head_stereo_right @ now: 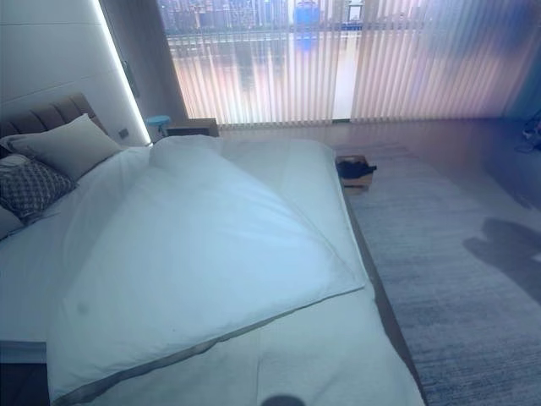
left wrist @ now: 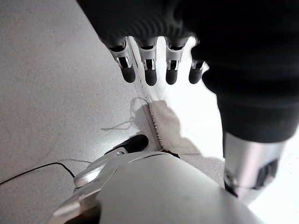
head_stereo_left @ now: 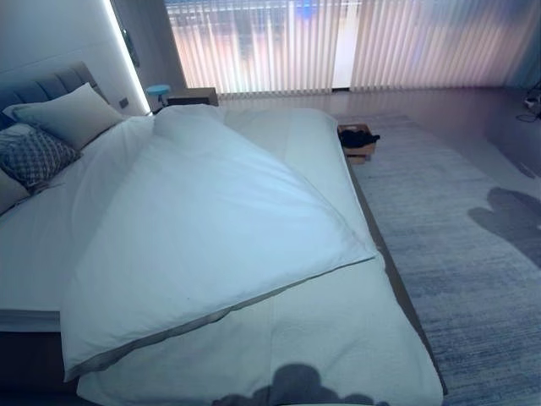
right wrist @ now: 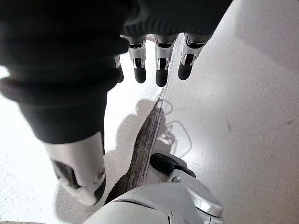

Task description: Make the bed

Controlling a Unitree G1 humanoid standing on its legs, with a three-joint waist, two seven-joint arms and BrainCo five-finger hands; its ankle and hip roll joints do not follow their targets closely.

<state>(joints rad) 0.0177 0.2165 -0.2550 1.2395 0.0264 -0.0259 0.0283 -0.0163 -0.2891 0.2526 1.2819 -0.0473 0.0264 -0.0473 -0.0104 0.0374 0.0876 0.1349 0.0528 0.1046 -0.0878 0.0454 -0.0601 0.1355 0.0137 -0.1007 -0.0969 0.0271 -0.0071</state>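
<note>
We saw the bed taking up most of the head views, long axis running from the headboard at far left across to the foot at the right. White duvet lay skewed on it, not squared: its near edge ran diagonally, from a corner hanging low off the bed's near side up to a corner near the bed's right edge. Bare mattress cover showed below that edge and along the right side up to the window end. Grey rug lay on the floor to the right. Vertical blinds covered the far window. Pillows sat at the head: a plain one, and a patterned one beside it. Small box with something dark in it sat on the floor just beside the bed's right side.

Both hands hung low by the floor. Left hand had its fingers straight and relaxed, holding nothing. Right hand was the same, fingers loose, empty.

Our read: the duvet lay ahead of and above both hands, neither touching it. The right-hand corner of the duvet looked the nearer grab for the right hand, the low-hanging corner for the left; pulling both toward the foot would likely square it.
</note>
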